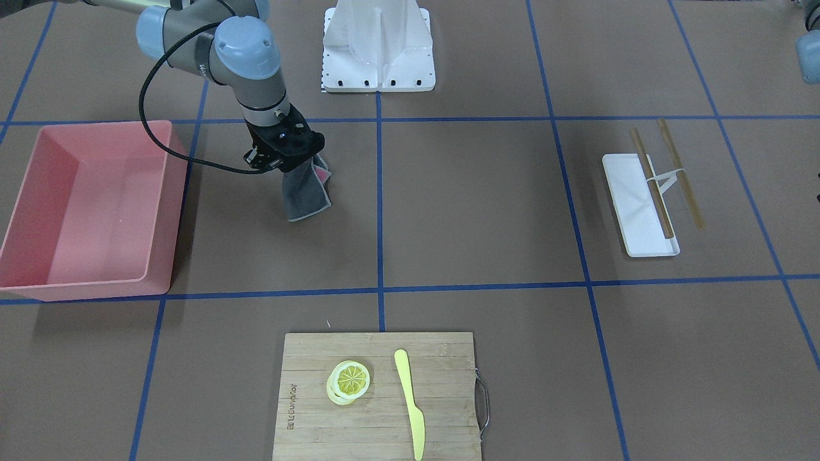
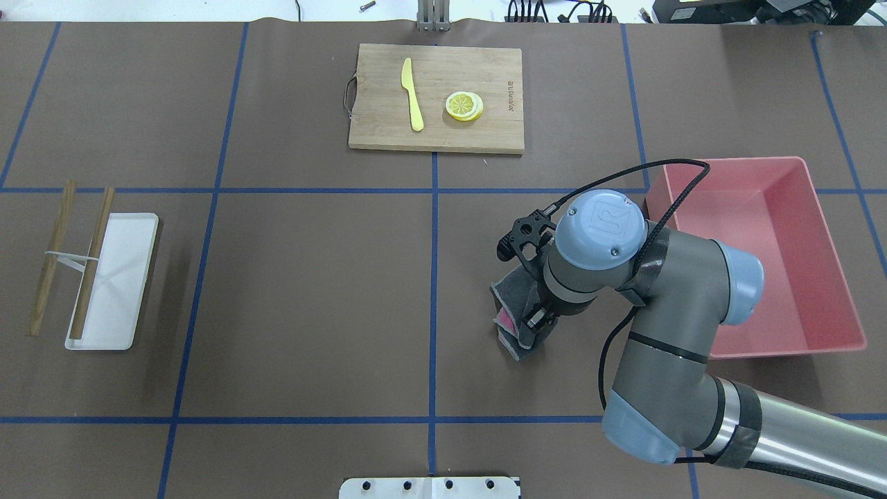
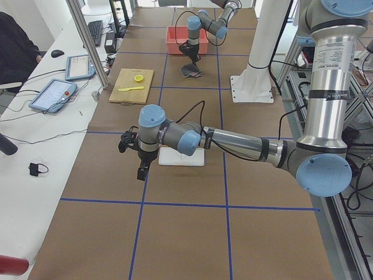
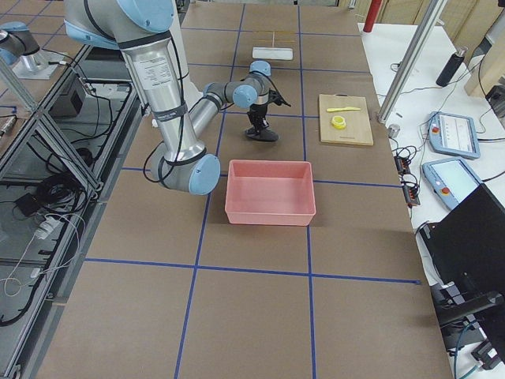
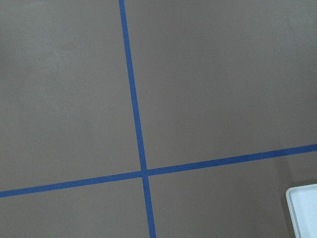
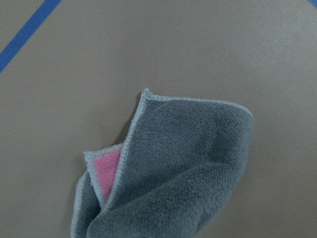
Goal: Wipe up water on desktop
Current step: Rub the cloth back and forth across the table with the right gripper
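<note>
The brown desktop (image 1: 474,205) with blue tape lines fills the views, and I see no water on it. My right gripper (image 1: 300,168) is shut on a grey cloth (image 1: 307,195) with a pink inner side. The cloth hangs folded, with its lower end at or just above the desktop, beside the pink bin. It also shows in the overhead view (image 2: 516,319) and the right wrist view (image 6: 188,168). My left gripper (image 3: 141,172) shows only in the exterior left view, over the desktop near the white stand. I cannot tell whether it is open or shut.
A pink bin (image 1: 90,205) stands close beside the right arm. A bamboo cutting board (image 1: 448,358) on the operators' side holds lemon slices (image 1: 350,379) and a yellow knife (image 1: 410,400). A white stand (image 1: 631,205) with two wooden bars lies on my left side.
</note>
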Robot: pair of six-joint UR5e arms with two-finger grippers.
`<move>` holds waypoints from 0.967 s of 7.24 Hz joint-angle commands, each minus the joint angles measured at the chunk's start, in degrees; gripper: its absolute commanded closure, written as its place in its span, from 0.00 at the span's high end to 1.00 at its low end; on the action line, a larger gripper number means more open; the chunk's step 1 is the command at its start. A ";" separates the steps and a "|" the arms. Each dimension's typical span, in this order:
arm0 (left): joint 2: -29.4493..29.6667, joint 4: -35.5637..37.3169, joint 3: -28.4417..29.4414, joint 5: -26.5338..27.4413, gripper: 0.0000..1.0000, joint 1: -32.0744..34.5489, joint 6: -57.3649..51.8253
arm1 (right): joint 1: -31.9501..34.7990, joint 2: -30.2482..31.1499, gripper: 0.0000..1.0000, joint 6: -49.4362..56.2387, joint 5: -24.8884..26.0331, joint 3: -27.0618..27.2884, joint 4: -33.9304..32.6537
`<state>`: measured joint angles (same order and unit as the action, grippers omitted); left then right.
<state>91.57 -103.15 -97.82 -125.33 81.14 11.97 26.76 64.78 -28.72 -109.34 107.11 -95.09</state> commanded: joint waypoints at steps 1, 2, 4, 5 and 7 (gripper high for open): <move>-0.08 -0.12 0.00 0.00 0.99 0.16 -0.19 | -0.83 0.35 0.00 -0.11 0.27 -1.19 -0.01; 0.01 -0.12 -0.09 -0.09 0.99 0.16 -0.10 | 2.13 0.26 0.00 0.42 -0.17 -2.68 0.25; -0.08 -0.12 -0.62 -0.09 0.99 0.16 0.16 | 5.84 -0.35 0.00 4.45 -0.17 -5.83 0.60; -0.16 -0.12 -0.62 -0.09 0.99 0.16 0.16 | 6.98 -0.71 0.00 4.99 -0.17 -7.60 0.61; -0.08 -0.12 -0.62 -0.09 0.99 0.07 0.34 | 11.01 -3.07 0.00 7.79 -0.17 -12.17 0.61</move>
<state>91.47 -103.27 -98.42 -125.42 81.25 12.24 35.02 63.15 -22.69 -109.47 97.65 -94.47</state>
